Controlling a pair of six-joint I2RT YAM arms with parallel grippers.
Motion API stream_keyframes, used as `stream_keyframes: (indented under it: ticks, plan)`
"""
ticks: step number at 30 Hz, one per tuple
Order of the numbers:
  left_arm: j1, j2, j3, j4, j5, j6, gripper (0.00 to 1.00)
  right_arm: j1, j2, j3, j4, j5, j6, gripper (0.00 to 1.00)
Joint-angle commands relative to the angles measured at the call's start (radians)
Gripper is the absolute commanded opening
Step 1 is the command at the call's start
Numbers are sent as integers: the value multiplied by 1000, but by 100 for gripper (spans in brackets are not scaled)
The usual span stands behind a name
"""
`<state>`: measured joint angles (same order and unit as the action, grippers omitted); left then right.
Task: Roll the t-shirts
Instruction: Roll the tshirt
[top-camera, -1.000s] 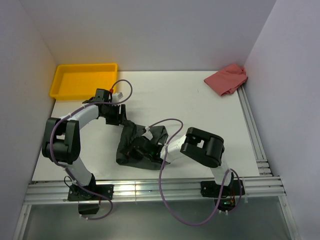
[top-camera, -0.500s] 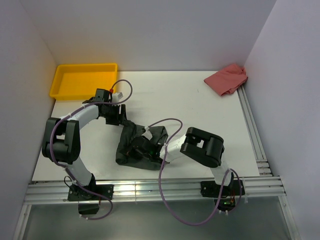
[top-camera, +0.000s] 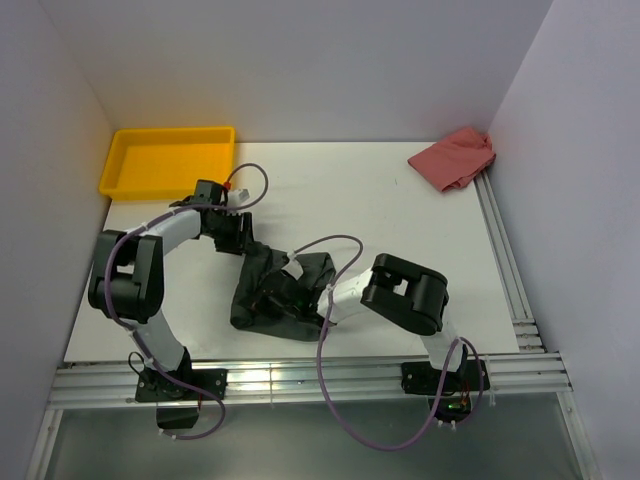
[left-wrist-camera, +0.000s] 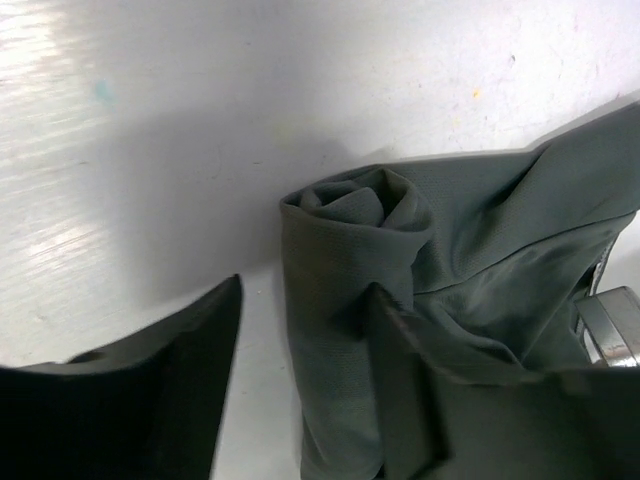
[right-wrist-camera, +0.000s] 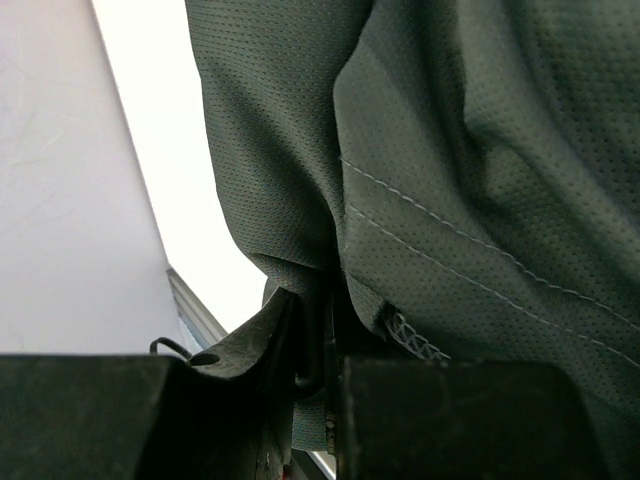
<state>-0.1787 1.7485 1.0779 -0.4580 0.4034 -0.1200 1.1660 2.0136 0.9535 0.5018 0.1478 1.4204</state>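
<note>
White surface (top-camera: 400, 220) between pale walls; charcoal t-shirt (top-camera: 262, 272) lies bunched near its front centre; the left wrist view shows the left gripper (left-wrist-camera: 305, 300) wide astride a rolled end; the right gripper (right-wrist-camera: 315, 350) pinches fabric.

No lettering, brand, number or sign can be read in any view. The charcoal t-shirt (right-wrist-camera: 470, 180) shows only plain knit and lines of stitching, with nothing printed.

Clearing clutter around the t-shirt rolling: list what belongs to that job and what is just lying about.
Belongs to the job:
dark charcoal-grey fabric t-shirt

Just lying about:
yellow rectangular plastic tray
crumpled pinkish-red cloth
</note>
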Motion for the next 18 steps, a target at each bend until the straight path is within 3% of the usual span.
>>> stream_keyframes:
  ticks: [1, 2, 3, 5, 6, 8, 9, 13, 18]
  plan:
    - [-30, 16, 33, -16, 20, 22, 54, -2, 28, 39, -193, 27, -37, 0]
    - [-36, 17, 36, -18, 18, 22, 50, 0, 27, 48, -215, 33, -49, 0]
    - [-44, 20, 37, -18, 12, 22, 37, 0, 22, 68, -264, 44, -55, 1]
    - [-48, 26, 42, -21, 5, 22, 23, 1, 20, 106, -321, 55, -77, 10]
    - [-50, 23, 42, -22, -1, 22, 11, 3, 16, 122, -379, 62, -87, 14]
    - [-50, 13, 40, -18, -47, 16, 0, 6, 7, 169, -445, 94, -112, 29]
    - [-50, -3, 39, -13, -61, 10, 0, 11, 1, 188, -519, 116, -121, 38]
    - [-47, -52, 27, 10, -147, -13, 0, 21, -22, 283, -709, 195, -166, 50]
    - [-28, -61, 17, 18, -196, -24, 0, 27, -52, 390, -870, 254, -213, 52]
